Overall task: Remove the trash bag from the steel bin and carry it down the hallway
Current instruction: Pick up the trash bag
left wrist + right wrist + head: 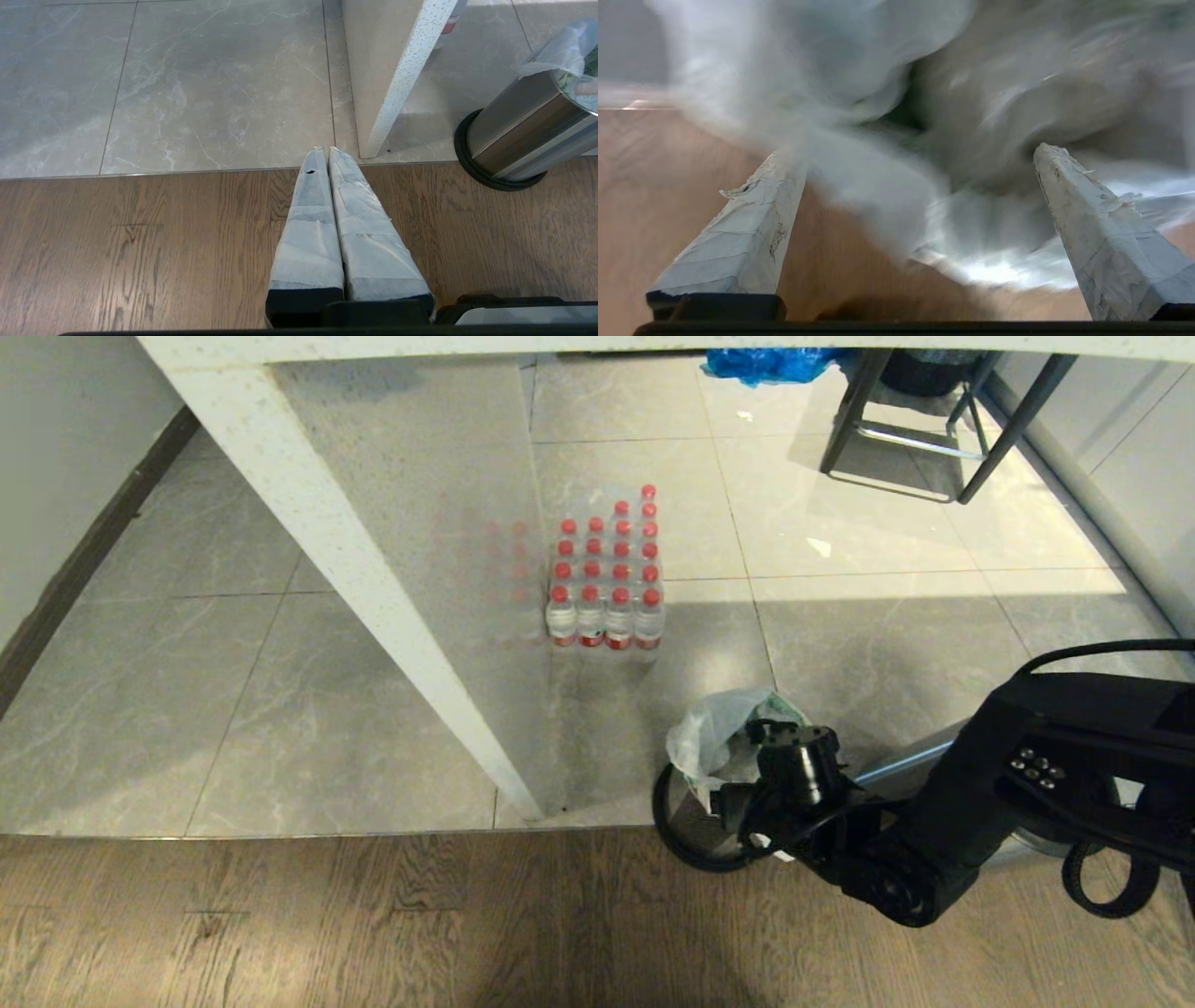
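Since our right gripper hangs with its fingers spread wide just at the trash bag, we judge the thin film light, limp and slippery, best pinched at a bunched edge; the bag lines the steel bin beyond, while our left gripper rests closed above the wood floor.

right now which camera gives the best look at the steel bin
The left wrist view: the steel bin shows its shiny side wall and black ring, standing upright on the floor. In the head view the right arm hides most of it, leaving the black ring. The right wrist view shows only the blurred trash bag.
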Controlling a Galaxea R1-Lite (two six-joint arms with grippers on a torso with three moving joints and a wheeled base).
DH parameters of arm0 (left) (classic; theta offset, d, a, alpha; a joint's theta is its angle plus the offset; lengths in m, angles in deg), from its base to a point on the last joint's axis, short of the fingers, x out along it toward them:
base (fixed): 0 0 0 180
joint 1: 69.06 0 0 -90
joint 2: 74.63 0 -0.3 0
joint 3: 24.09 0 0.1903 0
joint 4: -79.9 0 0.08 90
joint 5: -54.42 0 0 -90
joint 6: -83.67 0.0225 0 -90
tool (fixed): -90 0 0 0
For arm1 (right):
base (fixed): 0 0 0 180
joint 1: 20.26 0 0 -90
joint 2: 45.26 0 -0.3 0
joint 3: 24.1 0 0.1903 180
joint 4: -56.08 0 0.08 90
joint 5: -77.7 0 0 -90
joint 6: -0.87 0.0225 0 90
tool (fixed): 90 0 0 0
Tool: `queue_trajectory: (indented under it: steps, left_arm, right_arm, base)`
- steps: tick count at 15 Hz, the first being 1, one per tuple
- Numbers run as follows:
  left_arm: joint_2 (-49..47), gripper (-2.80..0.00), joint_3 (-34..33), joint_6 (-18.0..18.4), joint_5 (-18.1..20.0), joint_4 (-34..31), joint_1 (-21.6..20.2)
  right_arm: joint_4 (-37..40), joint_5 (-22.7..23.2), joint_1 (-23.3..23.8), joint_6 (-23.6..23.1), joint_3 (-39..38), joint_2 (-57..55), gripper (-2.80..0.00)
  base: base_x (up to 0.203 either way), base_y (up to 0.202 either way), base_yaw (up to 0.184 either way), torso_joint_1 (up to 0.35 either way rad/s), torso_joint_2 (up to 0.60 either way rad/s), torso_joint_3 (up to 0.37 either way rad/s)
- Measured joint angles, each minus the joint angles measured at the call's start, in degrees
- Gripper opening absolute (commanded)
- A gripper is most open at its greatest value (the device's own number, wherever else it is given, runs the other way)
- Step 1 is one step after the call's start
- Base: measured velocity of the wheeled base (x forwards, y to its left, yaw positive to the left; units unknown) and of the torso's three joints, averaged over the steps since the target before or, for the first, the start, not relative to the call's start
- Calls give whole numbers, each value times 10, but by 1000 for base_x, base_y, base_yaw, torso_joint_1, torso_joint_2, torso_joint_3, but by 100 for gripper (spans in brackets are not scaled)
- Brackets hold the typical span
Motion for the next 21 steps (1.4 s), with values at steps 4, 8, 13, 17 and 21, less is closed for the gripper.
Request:
queue_trajectory:
  steps: [4, 8, 13, 17, 21]
  left_arm:
    - [0, -280, 0, 0, 0, 0, 0]
    - [0, -280, 0, 0, 0, 0, 0]
    - [0, -280, 0, 0, 0, 0, 0]
    - [0, -280, 0, 0, 0, 0, 0]
    - [0, -280, 0, 0, 0, 0, 0]
  right_arm:
    - [-13, 0, 15, -18, 1, -13, 0]
    - [-28, -18, 21, -40, 8, -36, 0]
    - [-29, -24, 22, -43, 25, -65, 0]
    - [-34, -31, 23, -45, 37, -82, -280]
    - [-35, -37, 23, -54, 53, -101, -280]
  base:
    - [0, 0, 0, 0, 0, 0]
    - [0, 0, 0, 0, 0, 0]
    - [0, 0, 0, 0, 0, 0]
    - [0, 0, 0, 0, 0, 0]
    - [0, 0, 0, 0, 0, 0]
